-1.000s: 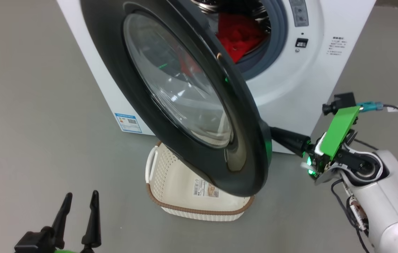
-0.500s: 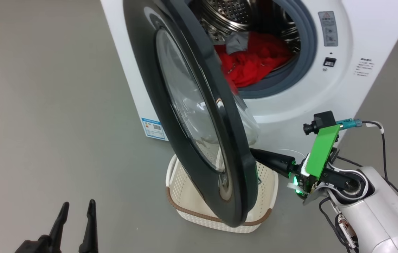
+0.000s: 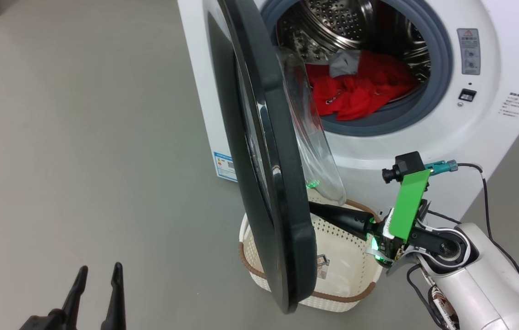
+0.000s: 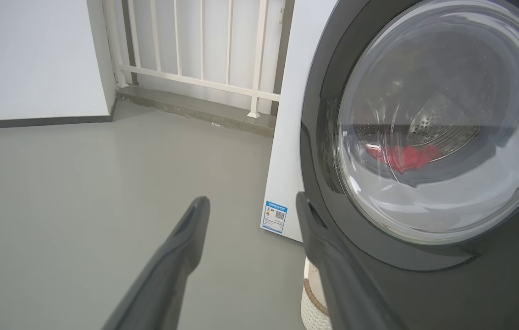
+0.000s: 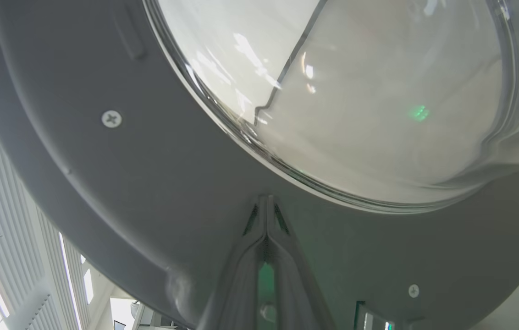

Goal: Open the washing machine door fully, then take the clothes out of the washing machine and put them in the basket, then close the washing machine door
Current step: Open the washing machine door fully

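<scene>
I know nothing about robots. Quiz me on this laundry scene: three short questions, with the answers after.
1. True or false: the red clothes lie inside the washing machine.
2. Which fingers are pressed together? A) left fingers B) right fingers
3. Fill in: on the floor beneath the open door stands a cream ___.
Key: 1 true. 2 B; the left fingers stand apart. 3 basket.

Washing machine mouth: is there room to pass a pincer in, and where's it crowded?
Free: the drum mouth above the clothes, inside the grey rubber ring, and the grey floor left of the washing machine door. Crowded: over the basket, where the door's edge and the shut right pincer sit.
</scene>
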Available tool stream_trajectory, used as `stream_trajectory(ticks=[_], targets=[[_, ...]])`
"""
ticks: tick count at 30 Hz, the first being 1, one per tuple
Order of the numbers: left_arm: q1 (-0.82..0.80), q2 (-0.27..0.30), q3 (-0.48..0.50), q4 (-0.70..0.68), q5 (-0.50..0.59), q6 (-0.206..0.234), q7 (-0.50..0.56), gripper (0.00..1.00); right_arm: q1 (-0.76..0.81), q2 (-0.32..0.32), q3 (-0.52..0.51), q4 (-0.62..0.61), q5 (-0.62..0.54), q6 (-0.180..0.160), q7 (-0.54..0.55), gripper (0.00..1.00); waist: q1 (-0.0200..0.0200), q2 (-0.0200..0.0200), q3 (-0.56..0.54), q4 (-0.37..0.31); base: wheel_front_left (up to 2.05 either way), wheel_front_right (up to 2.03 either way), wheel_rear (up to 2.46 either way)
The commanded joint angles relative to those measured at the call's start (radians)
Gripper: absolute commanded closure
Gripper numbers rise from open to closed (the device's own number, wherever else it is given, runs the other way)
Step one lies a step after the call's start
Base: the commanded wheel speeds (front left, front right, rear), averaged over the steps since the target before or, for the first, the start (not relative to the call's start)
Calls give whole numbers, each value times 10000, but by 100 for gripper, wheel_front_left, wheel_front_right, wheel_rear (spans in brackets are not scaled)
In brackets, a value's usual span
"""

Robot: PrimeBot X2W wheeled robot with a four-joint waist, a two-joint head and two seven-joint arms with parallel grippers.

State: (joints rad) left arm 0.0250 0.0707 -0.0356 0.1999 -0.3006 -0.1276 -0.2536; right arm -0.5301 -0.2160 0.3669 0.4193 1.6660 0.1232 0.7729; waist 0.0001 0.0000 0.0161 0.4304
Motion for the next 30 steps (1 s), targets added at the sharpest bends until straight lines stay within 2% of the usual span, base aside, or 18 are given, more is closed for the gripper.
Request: stream_trajectory(ticks=[1, 14, 30], targets=[[-137, 250, 342, -184, 84, -31, -82, 0, 9, 260, 147, -345, 85, 75, 42, 100, -1, 0, -46, 186, 0, 0, 0], [-124, 291, 365, -163, 89, -31, -82, 0, 39, 502, 299, -263, 42, 75, 87, 100, -1, 0, -104, 576, 0, 0, 0], [-62, 218, 576, -236, 124, -29, -82, 0, -342, 1289, 691, 82, -67, 75, 30, 100, -1, 0, -75, 899, 0, 0, 0]])
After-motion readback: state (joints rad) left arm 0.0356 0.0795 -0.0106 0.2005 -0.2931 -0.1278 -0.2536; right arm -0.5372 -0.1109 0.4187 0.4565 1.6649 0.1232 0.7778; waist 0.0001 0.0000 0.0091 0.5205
